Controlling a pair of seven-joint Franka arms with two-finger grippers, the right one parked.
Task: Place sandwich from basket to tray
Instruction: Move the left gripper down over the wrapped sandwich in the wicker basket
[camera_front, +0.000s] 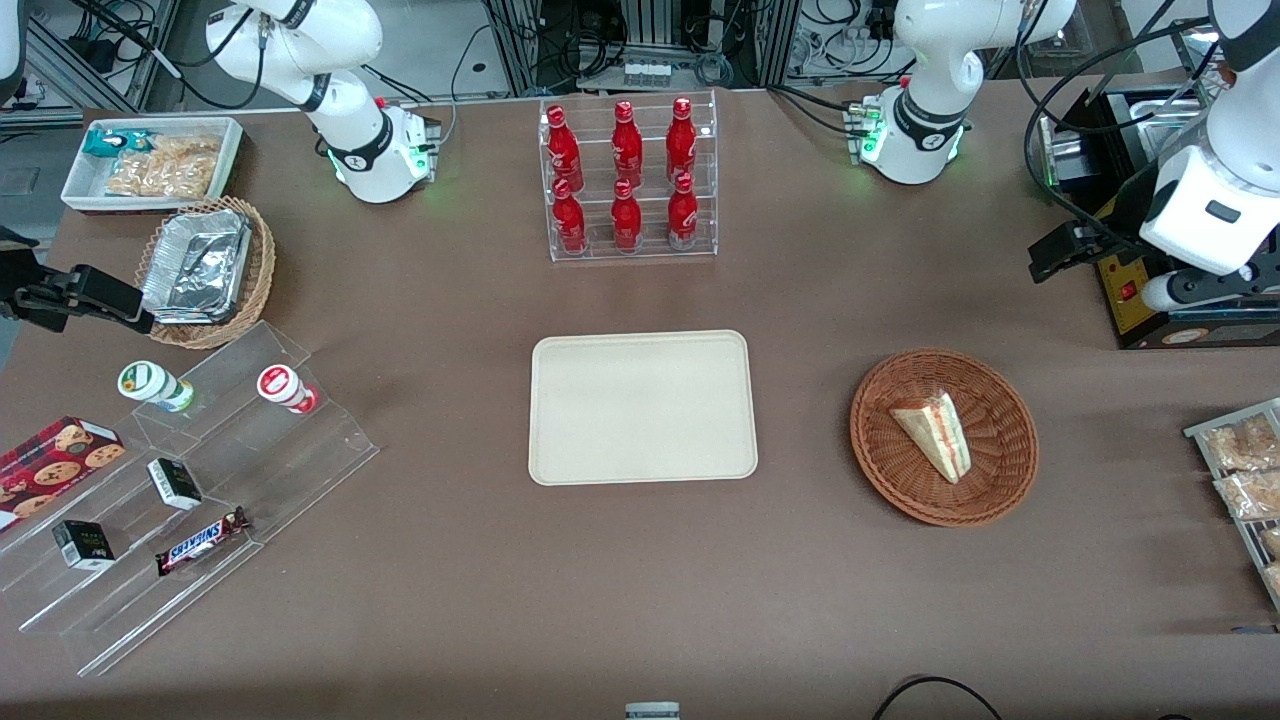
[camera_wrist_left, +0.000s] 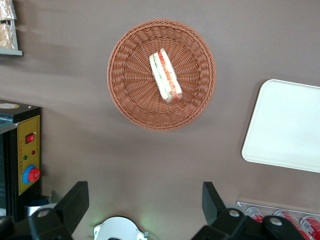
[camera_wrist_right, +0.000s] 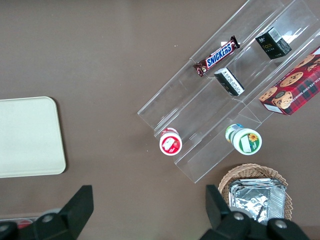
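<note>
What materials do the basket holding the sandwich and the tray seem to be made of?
The basket looks like reddish-brown woven wicker: ribbed strands circle its wall. The tray seems to be matte cream plastic, smooth with a low moulded rim, though this is uncertain. The open gripper hovers high above the table, apart from the basket.

The sandwich (camera_front: 934, 432) is pale bread striped with red and green filling, lying in a reddish-brown woven wicker basket (camera_front: 990, 484). The tray (camera_front: 641, 407) is plain cream-beige on a dull brown table (camera_front: 600, 590). The black gripper (camera_wrist_left: 145, 202) hangs high over the table, fingers apart.
</note>
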